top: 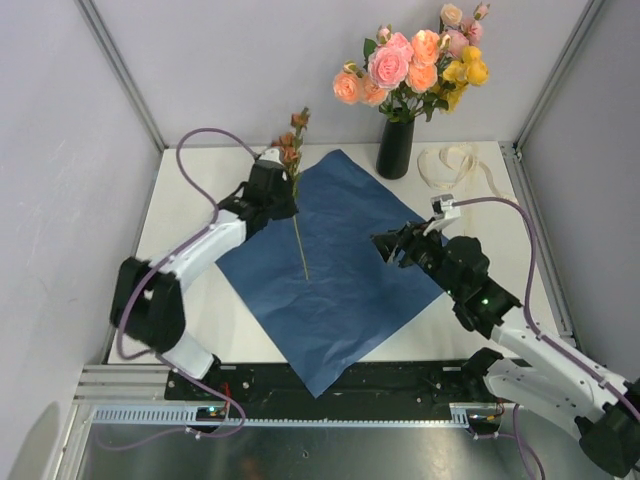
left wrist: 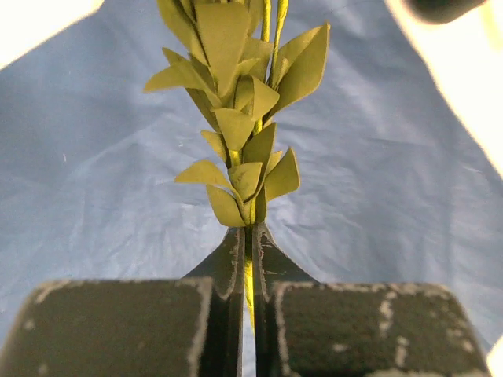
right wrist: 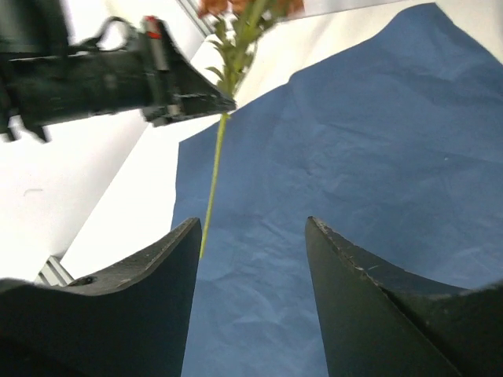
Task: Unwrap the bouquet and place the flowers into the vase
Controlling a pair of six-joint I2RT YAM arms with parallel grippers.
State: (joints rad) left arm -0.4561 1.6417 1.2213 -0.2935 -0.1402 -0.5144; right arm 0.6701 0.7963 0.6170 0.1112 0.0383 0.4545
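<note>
While the left gripper [top: 290, 203] is clamped tight on the leafy stem of a reddish-brown flower [top: 290, 142], the blooms poke out past the far-left edge of the blue paper [top: 340, 285]. The bare lower stem slants down over the sheet, and whether its tip touches cannot be told. The paper lies unfolded and flat on the white table [top: 185, 190], with its near corner reaching the black rail by the arms' bases. Over the sheet's right side hangs the right gripper [top: 385, 245], jaws apart with nothing between them. Just beside the paper's far-right edge, the black vase [top: 395, 150] stands upright at the back of the table, holding pink, peach and yellow flowers [top: 410, 62]. A cream ribbon [top: 455, 165] lies loose to its right.
</note>
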